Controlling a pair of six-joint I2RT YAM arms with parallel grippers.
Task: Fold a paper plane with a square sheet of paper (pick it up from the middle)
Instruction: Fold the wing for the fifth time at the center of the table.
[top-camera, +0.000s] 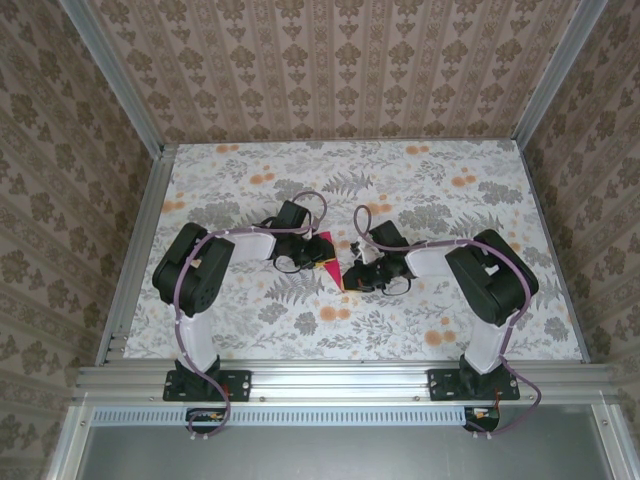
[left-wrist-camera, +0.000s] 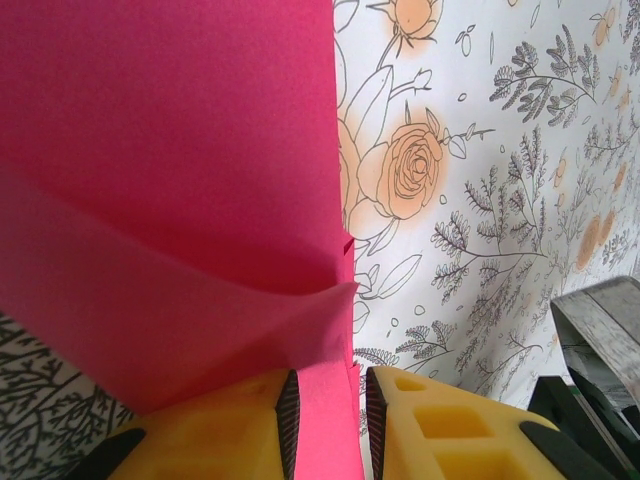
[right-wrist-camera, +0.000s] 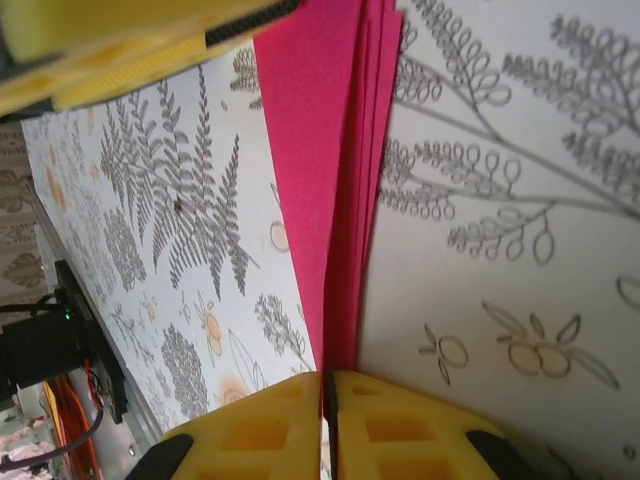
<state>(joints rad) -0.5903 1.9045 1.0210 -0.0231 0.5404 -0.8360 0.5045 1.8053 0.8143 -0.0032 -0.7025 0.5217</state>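
Floral-print tabletop inside wallpapered enclosure. Item: pink paper sheet, partly folded into several layers, at tabletop centre between both arms. Left gripper: fingers narrow, part open over folded strip of paper. Right gripper: fingers almost together, clamped on edge of stacked layers.

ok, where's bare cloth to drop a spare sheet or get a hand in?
Free: the far strip of tablecloth between the grippers and the back wall, and the near band between the arms and the front rail. Crowded: the centre, where left gripper is part open over the pink paper and right gripper pinches it. Left arm and right arm take up the sides.
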